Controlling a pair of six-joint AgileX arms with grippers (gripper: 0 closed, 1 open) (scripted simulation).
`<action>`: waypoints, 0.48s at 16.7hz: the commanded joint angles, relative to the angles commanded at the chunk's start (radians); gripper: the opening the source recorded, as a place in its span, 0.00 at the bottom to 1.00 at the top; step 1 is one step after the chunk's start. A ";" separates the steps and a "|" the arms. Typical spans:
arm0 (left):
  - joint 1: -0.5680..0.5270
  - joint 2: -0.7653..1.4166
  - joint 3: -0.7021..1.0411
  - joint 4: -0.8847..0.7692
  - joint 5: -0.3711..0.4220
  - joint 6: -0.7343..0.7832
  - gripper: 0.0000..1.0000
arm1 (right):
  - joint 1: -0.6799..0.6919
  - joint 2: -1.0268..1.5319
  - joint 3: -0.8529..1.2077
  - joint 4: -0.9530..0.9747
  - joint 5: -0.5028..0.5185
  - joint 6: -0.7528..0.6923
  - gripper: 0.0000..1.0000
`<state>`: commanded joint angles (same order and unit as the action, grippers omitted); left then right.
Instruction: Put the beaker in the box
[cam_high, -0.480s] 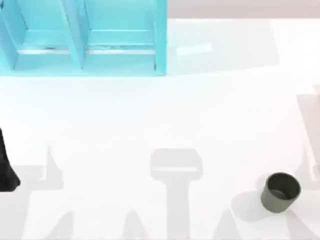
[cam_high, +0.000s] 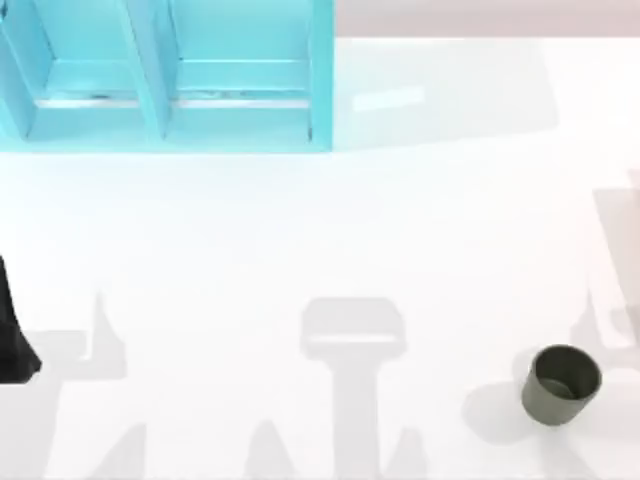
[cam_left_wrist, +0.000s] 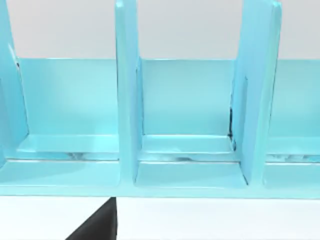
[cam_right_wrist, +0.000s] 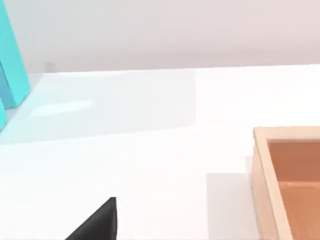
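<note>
While the beaker (cam_high: 561, 384) stands upright and untouched at the table's (cam_high: 320, 250) near right, well apart from the turquoise rack (cam_high: 165, 75) far left, neither claw's state can be told; the wooden box (cam_right_wrist: 287, 180) waits open-topped, ready for it.

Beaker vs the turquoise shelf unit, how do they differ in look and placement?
Colour: the beaker is dark olive-grey; the turquoise shelf unit is bright turquoise.
Shape: the beaker is one small round open cup with a plain rim; the shelf unit is far larger, boxy, split by upright dividers into compartments.
Place: the beaker stands at the table's near right; the shelf unit is at the far left.
Shared: both rest on the white table, upright, untouched.
</note>
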<state>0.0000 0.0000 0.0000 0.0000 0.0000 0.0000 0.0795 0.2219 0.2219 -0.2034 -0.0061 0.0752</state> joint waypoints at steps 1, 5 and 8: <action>0.000 0.000 0.000 0.000 0.000 0.000 1.00 | 0.021 0.074 0.067 -0.064 0.000 0.021 1.00; 0.000 0.000 0.000 0.000 0.000 0.000 1.00 | 0.112 0.455 0.348 -0.369 0.001 0.112 1.00; 0.000 0.000 0.000 0.000 0.000 0.000 1.00 | 0.178 0.774 0.550 -0.604 0.004 0.181 1.00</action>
<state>0.0000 0.0000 0.0000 0.0000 0.0000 0.0000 0.2576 0.9960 0.7718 -0.8078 -0.0020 0.2560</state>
